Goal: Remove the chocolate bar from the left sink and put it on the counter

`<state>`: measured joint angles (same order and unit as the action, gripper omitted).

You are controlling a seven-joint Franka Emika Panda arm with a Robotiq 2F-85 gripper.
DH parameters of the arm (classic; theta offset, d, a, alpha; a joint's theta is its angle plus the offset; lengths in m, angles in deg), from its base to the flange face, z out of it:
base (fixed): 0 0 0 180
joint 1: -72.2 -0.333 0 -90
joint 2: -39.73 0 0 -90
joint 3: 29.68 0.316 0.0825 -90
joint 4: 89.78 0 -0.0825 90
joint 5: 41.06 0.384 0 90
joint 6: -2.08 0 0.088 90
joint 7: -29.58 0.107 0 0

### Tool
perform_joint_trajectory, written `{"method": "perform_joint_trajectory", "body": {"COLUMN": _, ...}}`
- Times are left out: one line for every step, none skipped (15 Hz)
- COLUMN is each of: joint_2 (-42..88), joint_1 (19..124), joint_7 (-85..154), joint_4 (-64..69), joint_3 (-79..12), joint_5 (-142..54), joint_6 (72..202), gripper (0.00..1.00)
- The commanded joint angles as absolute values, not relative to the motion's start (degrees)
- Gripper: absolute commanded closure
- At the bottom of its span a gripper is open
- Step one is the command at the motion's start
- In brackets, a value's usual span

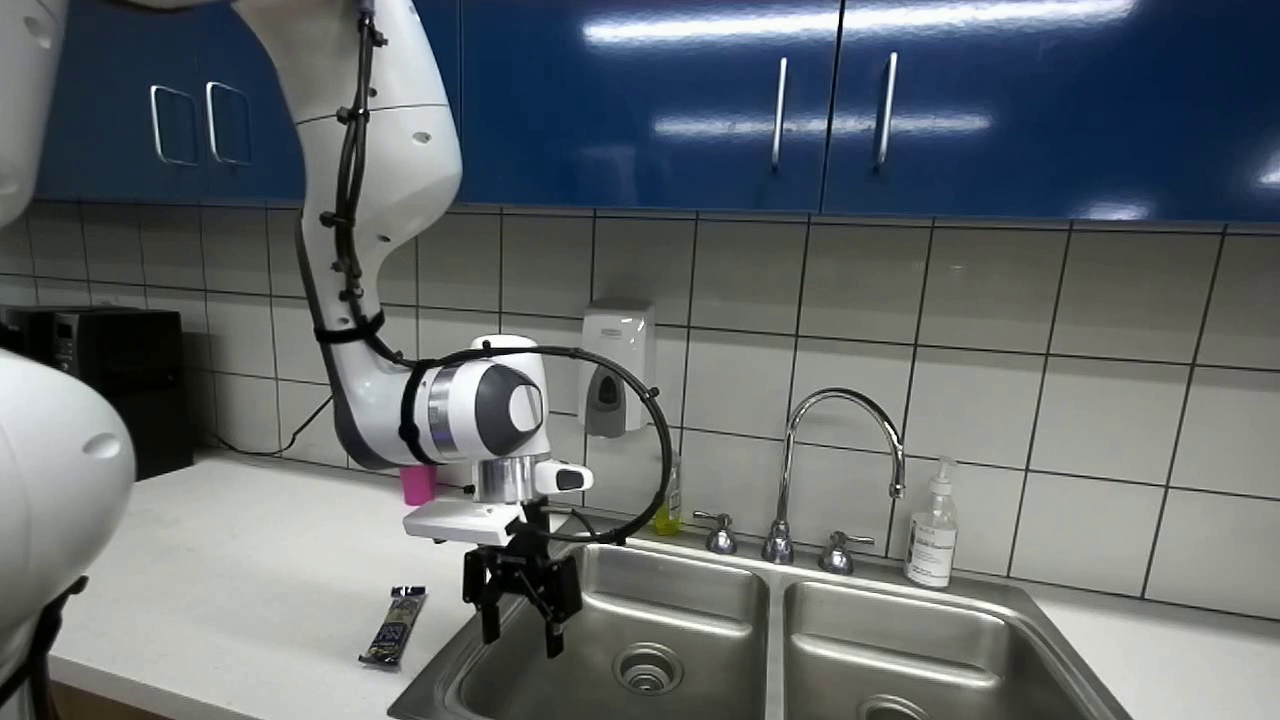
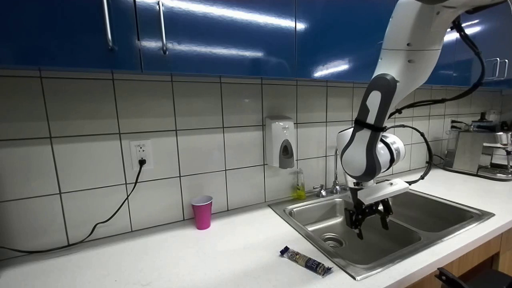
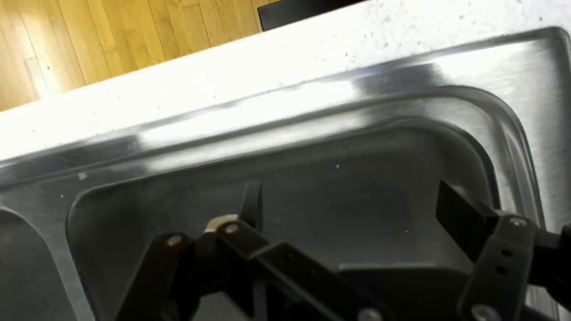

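Chocolate bar (image 1: 396,622) on counter (image 1: 240,560); gripper (image 1: 522,634) (jaws apart) above left sink (image 1: 680,596).

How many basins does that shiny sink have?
2: the left basin, with the gripper above it, and the right basin, across the divider. Both show in both exterior views.

Glossy cabinet doors (image 1: 650,110), smooth counter (image 1: 250,560), shiny metal left sink (image 1: 680,585), wooden floor (image 3: 111,31).
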<state>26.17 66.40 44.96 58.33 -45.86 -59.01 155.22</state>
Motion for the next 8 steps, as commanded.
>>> {"method": "perform_joint_trajectory", "body": {"joint_2": 31.73, "joint_1": 67.70, "joint_7": 48.42, "joint_4": 63.18, "joint_3": -46.34, "joint_5": -63.29, "joint_6": 154.41, "gripper": 0.00}}
{"method": "perform_joint_trajectory", "body": {"joint_2": 32.38, "joint_1": 67.85, "joint_7": 49.88, "joint_4": 63.94, "joint_3": -46.61, "joint_5": -64.27, "joint_6": 154.49, "gripper": 0.00}}
{"method": "perform_joint_trajectory", "body": {"joint_2": 32.69, "joint_1": 67.97, "joint_7": 51.85, "joint_4": 64.19, "joint_3": -46.79, "joint_5": -64.98, "joint_6": 153.72, "gripper": 0.00}}
{"method": "perform_joint_trajectory", "body": {"joint_2": 29.25, "joint_1": 68.80, "joint_7": 48.87, "joint_4": 61.84, "joint_3": -44.88, "joint_5": -63.02, "joint_6": 154.86, "gripper": 0.00}}
{"method": "perform_joint_trajectory", "body": {"joint_2": 29.76, "joint_1": 68.99, "joint_7": 49.84, "joint_4": 62.40, "joint_3": -44.98, "joint_5": -63.61, "joint_6": 154.80, "gripper": 0.00}}
{"method": "perform_joint_trajectory", "body": {"joint_2": 30.13, "joint_1": 69.13, "joint_7": 50.26, "joint_4": 62.76, "joint_3": -45.01, "joint_5": -63.84, "joint_6": 154.79, "gripper": 0.00}}
{"method": "perform_joint_trajectory", "body": {"joint_2": 30.32, "joint_1": 69.22, "joint_7": 50.36, "joint_4": 62.92, "joint_3": -45.02, "joint_5": -63.86, "joint_6": 154.78, "gripper": 0.00}}
{"method": "perform_joint_trajectory", "body": {"joint_2": 30.42, "joint_1": 69.25, "joint_7": 50.40, "joint_4": 62.98, "joint_3": -45.01, "joint_5": -63.86, "joint_6": 154.78, "gripper": 0.00}}
